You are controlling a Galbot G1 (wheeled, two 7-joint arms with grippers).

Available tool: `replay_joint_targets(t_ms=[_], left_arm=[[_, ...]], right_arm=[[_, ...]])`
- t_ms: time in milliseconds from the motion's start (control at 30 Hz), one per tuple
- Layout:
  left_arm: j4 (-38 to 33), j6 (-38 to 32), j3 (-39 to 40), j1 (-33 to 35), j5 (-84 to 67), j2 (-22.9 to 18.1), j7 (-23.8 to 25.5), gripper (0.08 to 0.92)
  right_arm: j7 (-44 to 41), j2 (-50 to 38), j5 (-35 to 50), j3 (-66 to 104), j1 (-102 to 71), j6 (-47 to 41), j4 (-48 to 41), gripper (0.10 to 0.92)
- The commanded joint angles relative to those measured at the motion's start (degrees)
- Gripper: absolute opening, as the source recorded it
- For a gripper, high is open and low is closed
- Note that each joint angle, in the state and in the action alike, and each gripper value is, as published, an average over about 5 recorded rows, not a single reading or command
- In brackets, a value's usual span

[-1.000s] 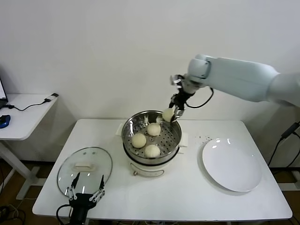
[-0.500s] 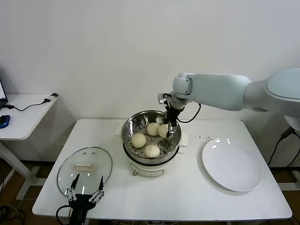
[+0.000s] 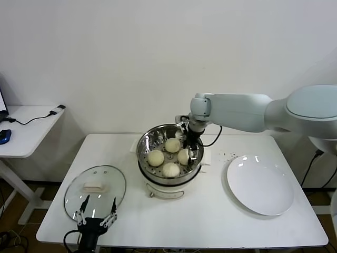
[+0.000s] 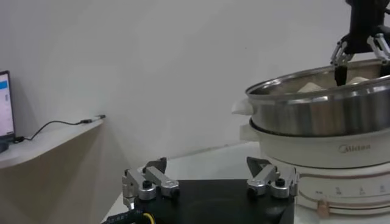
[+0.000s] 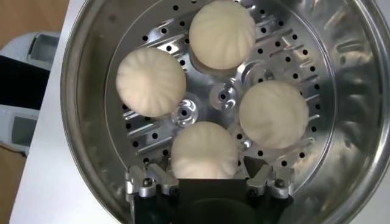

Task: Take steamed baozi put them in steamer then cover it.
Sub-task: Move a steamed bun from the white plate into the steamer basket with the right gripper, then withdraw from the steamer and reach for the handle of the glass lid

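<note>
Right end effector (image 5: pixel 207 182) sitting inside shiny round steel steamer (image 3: pixel 145 150), fingers apart around fourth small off-white dough bun (image 5: pixel 204 149). Round clear glass lid (image 3: pixel 95 188) lying on white bench (image 3: pixel 210 221). Left end effector (image 4: pixel 210 182) hanging spread wide by bench front edge.

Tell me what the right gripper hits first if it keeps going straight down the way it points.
Most likely the baozi between its open fingers; the right gripper points down into the steamer, whose perforated floor lies beneath it.

Illumination is bright, even and diffuse; shadows are soft. Glare marks the steamer (image 5: pixel 341 122) wall (wrist view) and plate (image 3: pixel 260 185).
</note>
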Motion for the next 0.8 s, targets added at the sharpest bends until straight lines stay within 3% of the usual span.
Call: replay_joint_targets(t_ms=[33, 333, 533, 800], left_arm=[[-0.12, 0.14, 0.08, -0.08, 0.09, 0.00, -0.01, 0.823], [-0.56, 0.20, -0.19, 0.20, 0.20, 0.07, -0.01, 0.823], [-0.41, 0.18, -1.08, 0.14, 0.23, 0.54, -0.03, 0.823], [-0.90, 0.44, -1.26, -0.38, 1.41, 0.43, 0.11, 0.823]], right_arm=[[-0.90, -1.43, 0.78, 1.04, 1.53, 0.62, 0.54, 0.821], [-2.50, -10.72, 5.88, 3.18, 7.04, 6.88, 1.39, 0.823], [14.06, -21.98, 15.95, 8.29, 4.93, 19.82, 6.20, 0.823], [34.10, -38.13, 16.97, 28.14, -13.74, 29.79, 14.90, 0.823]])
